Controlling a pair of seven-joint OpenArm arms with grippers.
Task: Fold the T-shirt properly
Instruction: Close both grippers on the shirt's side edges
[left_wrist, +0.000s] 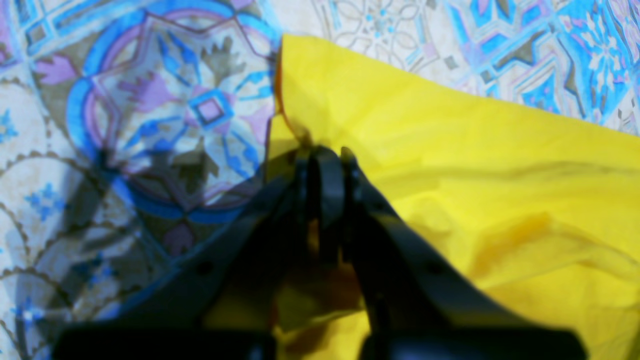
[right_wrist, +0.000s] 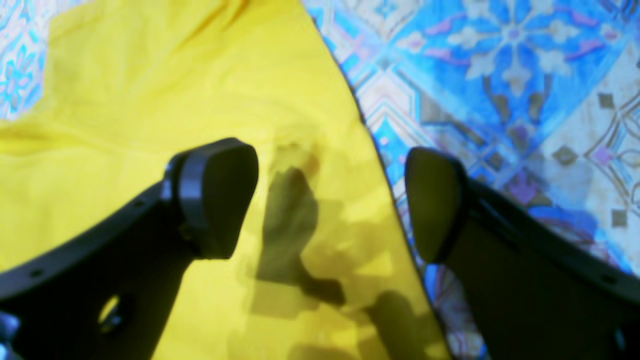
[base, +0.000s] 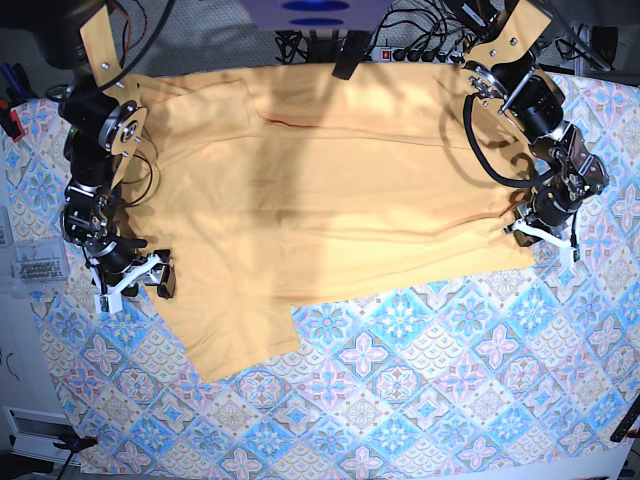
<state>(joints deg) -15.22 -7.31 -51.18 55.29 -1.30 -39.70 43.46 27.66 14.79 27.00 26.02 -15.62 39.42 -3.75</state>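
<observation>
The yellow-orange T-shirt (base: 330, 200) lies spread across the patterned cloth, with one sleeve or flap reaching toward the front left. My left gripper (base: 524, 232) is at the shirt's right edge. In the left wrist view it (left_wrist: 322, 155) is shut on a pinch of yellow fabric (left_wrist: 450, 150) near a corner. My right gripper (base: 150, 275) is at the shirt's left edge. In the right wrist view it (right_wrist: 325, 200) is open, one finger (right_wrist: 215, 195) over the shirt (right_wrist: 150, 100) and the other (right_wrist: 435, 200) over the cloth, the shirt's edge running between them.
The blue-and-pink tile-patterned cloth (base: 420, 400) covers the table. A clear box of small parts (base: 30, 265) stands at the left edge. Cables and a power strip (base: 400, 50) lie along the back.
</observation>
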